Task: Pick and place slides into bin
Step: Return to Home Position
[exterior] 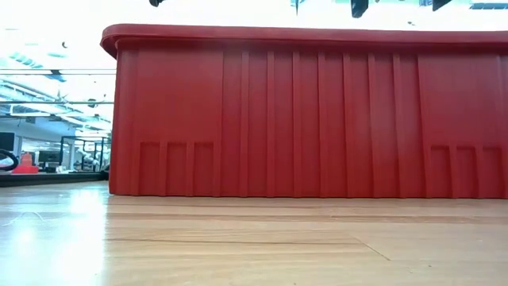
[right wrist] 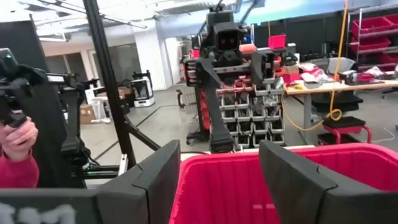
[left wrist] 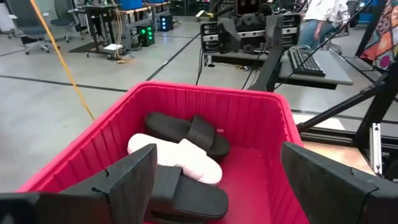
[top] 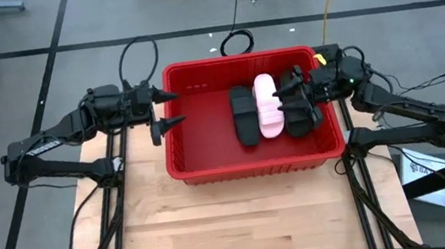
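The red bin stands at the table's far middle. Three slides lie side by side on its floor in the right half: a black one, a pale pink one and a black one. They also show in the left wrist view, with the pink one in the middle. My left gripper is open over the bin's left rim and holds nothing. My right gripper is open and empty over the bin's right part, above the rightmost black slide. Other slides are out of view.
The bin's tall near wall fills the low view. Bare wooden table lies in front of the bin. A person's hand in a red sleeve shows in the room beyond the table, and cables lie on the floor behind.
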### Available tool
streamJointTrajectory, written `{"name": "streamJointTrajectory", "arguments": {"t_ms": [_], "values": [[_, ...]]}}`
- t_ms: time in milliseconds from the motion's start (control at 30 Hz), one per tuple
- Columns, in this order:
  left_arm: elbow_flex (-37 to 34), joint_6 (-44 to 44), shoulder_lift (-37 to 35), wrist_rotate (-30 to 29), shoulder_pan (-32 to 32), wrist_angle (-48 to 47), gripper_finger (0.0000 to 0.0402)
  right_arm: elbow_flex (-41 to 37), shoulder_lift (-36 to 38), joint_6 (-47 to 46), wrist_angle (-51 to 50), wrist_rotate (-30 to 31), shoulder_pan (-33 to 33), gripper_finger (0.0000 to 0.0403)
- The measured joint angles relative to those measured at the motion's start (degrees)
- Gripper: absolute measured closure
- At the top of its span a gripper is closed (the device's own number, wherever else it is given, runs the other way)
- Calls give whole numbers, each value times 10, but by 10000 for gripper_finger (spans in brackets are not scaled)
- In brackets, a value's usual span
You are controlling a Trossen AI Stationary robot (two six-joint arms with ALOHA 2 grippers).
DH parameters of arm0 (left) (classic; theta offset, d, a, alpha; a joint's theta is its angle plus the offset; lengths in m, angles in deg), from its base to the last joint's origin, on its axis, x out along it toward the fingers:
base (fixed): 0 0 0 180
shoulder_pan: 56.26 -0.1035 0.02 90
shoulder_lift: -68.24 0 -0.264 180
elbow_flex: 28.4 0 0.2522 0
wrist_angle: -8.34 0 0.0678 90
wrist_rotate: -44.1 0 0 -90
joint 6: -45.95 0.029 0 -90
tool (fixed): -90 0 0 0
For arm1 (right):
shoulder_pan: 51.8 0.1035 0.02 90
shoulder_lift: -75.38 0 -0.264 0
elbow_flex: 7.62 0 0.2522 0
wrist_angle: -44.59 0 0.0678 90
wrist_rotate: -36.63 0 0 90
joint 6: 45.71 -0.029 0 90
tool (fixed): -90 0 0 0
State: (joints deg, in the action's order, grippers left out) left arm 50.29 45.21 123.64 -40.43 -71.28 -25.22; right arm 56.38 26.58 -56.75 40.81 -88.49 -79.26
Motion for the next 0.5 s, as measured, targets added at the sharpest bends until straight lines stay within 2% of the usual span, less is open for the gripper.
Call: {"name": "streamJointTrajectory", "arguments": {"t_ms": [100, 300, 500], "values": [[0, -6, -4, -38, 26, -8, 62, 0, 17, 7, -18, 46, 38, 195], [0, -11, -24, -155, 80, -17, 62, 0, 53, 33, -72, 137, 105, 191], [0, 0, -51, -180, 105, -21, 62, 0, 103, 51, -130, 219, 149, 191]]}}
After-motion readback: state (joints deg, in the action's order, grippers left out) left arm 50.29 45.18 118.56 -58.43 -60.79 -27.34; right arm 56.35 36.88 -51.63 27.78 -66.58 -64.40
